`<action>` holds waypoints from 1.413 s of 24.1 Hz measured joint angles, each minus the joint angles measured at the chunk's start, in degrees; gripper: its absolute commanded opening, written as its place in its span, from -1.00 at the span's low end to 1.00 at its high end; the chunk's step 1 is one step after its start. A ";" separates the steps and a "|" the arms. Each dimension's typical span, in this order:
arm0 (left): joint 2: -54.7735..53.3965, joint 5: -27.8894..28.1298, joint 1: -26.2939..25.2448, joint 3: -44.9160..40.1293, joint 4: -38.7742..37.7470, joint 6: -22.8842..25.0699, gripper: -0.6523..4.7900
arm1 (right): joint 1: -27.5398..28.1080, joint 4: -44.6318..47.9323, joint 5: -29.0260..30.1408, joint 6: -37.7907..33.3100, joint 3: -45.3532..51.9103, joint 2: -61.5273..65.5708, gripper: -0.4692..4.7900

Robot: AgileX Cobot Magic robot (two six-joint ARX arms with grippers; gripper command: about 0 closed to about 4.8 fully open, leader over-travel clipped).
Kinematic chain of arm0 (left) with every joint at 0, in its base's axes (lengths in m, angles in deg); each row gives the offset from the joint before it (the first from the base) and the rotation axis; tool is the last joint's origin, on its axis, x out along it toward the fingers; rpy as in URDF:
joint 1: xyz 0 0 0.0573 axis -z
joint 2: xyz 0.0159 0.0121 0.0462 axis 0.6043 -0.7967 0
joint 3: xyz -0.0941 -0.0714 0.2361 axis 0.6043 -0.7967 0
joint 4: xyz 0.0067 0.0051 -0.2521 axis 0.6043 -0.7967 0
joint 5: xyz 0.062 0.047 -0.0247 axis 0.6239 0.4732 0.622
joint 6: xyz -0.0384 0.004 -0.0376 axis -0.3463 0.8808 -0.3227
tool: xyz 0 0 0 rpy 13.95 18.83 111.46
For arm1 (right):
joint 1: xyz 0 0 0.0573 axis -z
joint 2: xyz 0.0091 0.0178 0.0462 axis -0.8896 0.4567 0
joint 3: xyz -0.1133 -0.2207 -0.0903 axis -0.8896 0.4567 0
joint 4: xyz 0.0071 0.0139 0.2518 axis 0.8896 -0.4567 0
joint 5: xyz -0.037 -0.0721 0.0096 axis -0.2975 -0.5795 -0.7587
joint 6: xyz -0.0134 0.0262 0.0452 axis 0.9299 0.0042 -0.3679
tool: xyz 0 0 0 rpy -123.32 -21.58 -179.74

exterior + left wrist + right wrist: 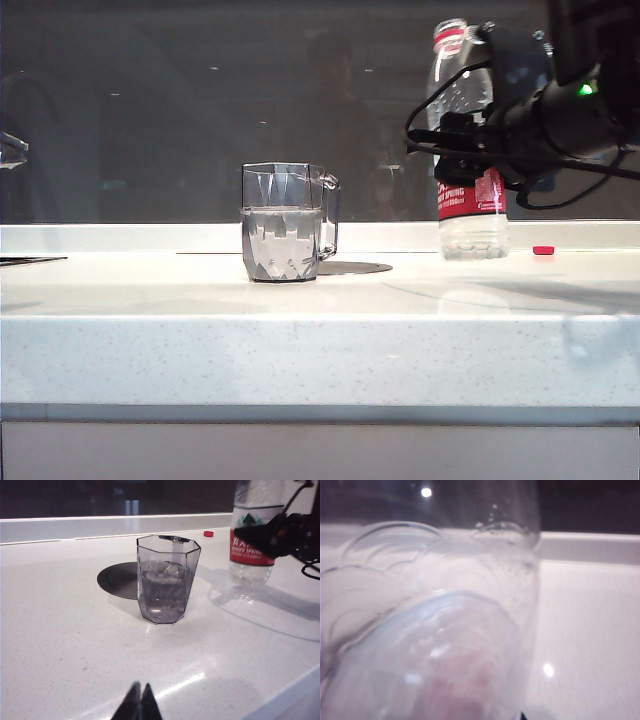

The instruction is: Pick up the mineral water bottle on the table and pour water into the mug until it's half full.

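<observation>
The mug (285, 225) stands in the middle of the table (300, 350), with water (282, 232) up to about half its height. It shows in the left wrist view too, the mug (167, 580) a good way ahead of my left gripper (140, 695), which is shut and empty low over the table. To the right, the mineral water bottle (468, 215) is upright with its base a little above the table surface. My right gripper (462, 155) is shut around its labelled middle. The bottle (435, 630) fills the right wrist view and hides those fingers.
A small red cap (543, 250) lies on the table right of the bottle. A flat dark round disc (117, 580) is set in the table just behind the mug. A raised ledge (150, 236) runs along the back.
</observation>
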 measured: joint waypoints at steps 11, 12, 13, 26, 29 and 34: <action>-0.04 -0.02 -0.02 0.00 0.02 0.00 -0.78 | 0.04 17.51 0.42 -0.35 1.90 10.25 -0.02; -0.04 0.00 -0.02 0.00 0.02 0.00 -0.77 | 0.04 17.77 0.44 -0.35 1.90 10.25 -0.01; -0.04 -0.02 -0.02 0.00 0.00 0.00 -0.78 | 0.04 17.79 0.42 -0.35 1.90 10.25 0.08; 0.00 -0.02 -0.02 0.00 0.02 0.00 -0.77 | -0.33 23.37 0.46 -0.48 9.03 9.86 1.00; 0.00 -0.02 -0.02 0.00 0.02 0.00 -0.77 | -0.33 23.41 0.66 -0.52 10.73 8.41 1.00; 0.00 0.00 -0.02 0.00 0.02 0.00 -0.77 | -1.07 23.39 1.49 -1.60 13.16 6.12 1.00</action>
